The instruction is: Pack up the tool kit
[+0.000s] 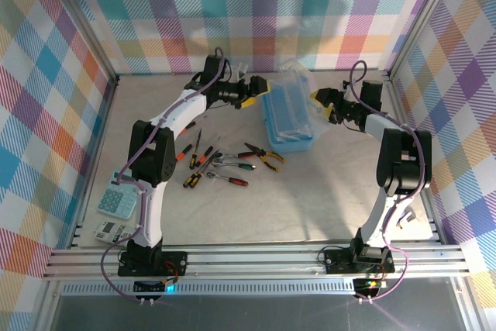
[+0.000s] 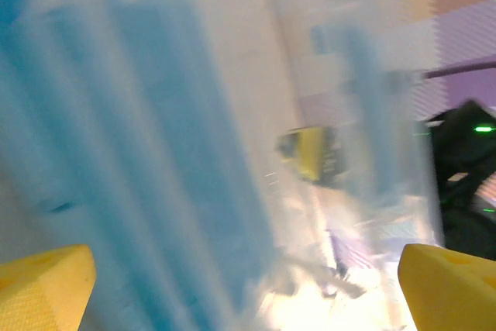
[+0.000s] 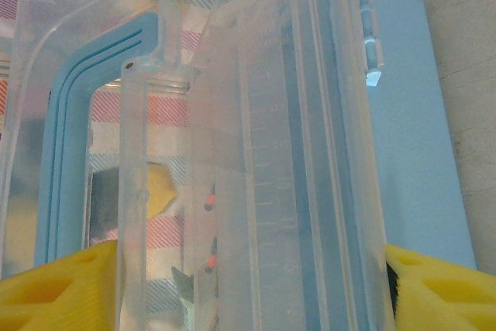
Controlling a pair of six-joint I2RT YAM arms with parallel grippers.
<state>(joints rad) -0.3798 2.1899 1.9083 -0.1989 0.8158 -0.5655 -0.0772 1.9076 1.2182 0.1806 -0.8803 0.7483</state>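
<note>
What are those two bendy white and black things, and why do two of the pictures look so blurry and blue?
They are two robot arms, bolted to the table edge. The top picture looks down on them. The other two come from little cameras on the arms' wrists, very close to the light blue case, so it looks huge and smeary. The yellow bits are the fingers. The left gripper stands wide open beside the case. The right gripper has its fingers either side of the case's clear lid; I cannot tell if it pinches it. On the table lie screwdrivers, yellow-handled pliers and a red-handled wrench, waiting to be packed. A calculator sits near the left arm's base.
</note>
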